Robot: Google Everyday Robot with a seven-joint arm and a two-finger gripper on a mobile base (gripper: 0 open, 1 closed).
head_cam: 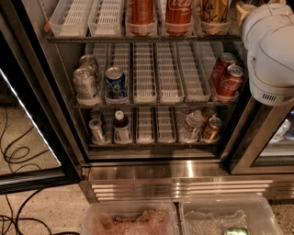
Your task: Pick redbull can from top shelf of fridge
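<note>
The fridge (pixel 183 181) stands open in front of me. Its top shelf (pixel 73 20) runs along the upper edge of the view with white slotted lane trays; it holds two red cola cans (pixel 140 13) and a gold and black can (pixel 213 11). No redbull can shows; it is hidden or out of view. The gripper is out of view: only the arm's white housing (pixel 268 50) shows at the upper right, in front of the shelf's right end.
The middle rack holds silver cans (pixel 85 82), a wide blue can (pixel 115 82) and red cola cans (pixel 227 78). The lower rack holds small cans and a bottle (pixel 121 126). The glass door (pixel 27 114) stands open at left. Cables (pixel 14 156) lie on the floor. Two clear bins (pixel 128 220) sit below.
</note>
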